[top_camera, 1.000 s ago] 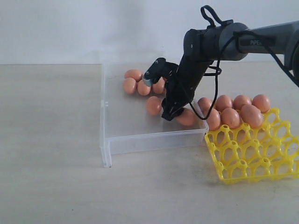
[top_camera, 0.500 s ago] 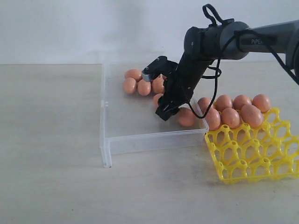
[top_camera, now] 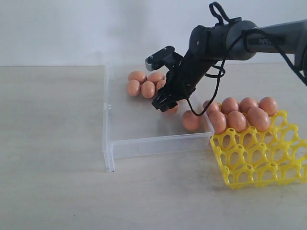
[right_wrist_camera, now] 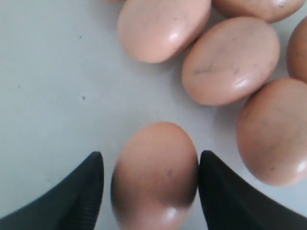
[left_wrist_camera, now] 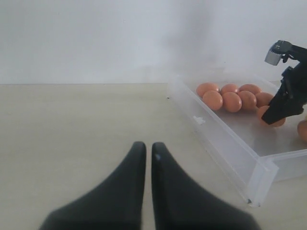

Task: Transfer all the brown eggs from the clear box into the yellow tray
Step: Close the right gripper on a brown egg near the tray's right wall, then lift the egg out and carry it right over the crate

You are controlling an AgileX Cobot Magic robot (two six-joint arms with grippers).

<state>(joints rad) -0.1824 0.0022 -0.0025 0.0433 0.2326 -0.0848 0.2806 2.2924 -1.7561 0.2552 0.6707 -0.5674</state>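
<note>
Your right hand [top_camera: 163,102] is hanging low inside the box [top_camera: 144,144]. Its fingers [right_wrist_camera: 72,191] are standing wide and straddling one egg [right_wrist_camera: 156,177] without clamping it yet. One finger is sitting almost against the shell, and the other is showing a sliver of gap.

That uneven fit is your first risk. If you are closing from here, the nearer finger is likely pushing first and rolling the egg on the smooth plastic, so the grip may be landing off-centre and squirting it out. Squeezing too lightly is inviting a drop on the way over; squeezing too hard is inviting a crack.

In the exterior view, the cluster [top_camera: 144,84] is lying at ten o'clock from the hand. It is near enough that a closing finger could be nudging and scattering it. A lone egg [top_camera: 191,120] is lying at four o'clock by the box's edge, on the line toward the tray [top_camera: 254,158], so carrying low is risking a clip. Seated eggs [top_camera: 238,120] are crowding the tray's twelve o'clock side, and releasing onto a peak could be sending yours rolling onto the surface [top_camera: 57,143].

Your left hand [left_wrist_camera: 148,155] is hovering well apart from the box, fingers nearly together and holding nothing.
</note>
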